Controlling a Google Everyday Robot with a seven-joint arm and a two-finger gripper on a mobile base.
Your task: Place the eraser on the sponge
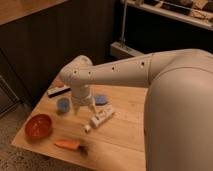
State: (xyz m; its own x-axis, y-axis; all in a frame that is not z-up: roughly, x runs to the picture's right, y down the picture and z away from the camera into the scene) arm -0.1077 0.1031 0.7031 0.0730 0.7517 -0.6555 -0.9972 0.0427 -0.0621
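Eraser point(58, 91) lies far-left on the tabletop point(125, 132), apart from sponge point(101, 99); gripper point(84, 109) hovers between, wide and empty.

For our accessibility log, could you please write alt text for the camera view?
A white robot arm reaches over a wooden table, its open pincer hanging empty between a round blue cup and the blue sponge. The black eraser lies at the far left edge, untouched. A white tube, a red bowl and an orange item lie nearer.
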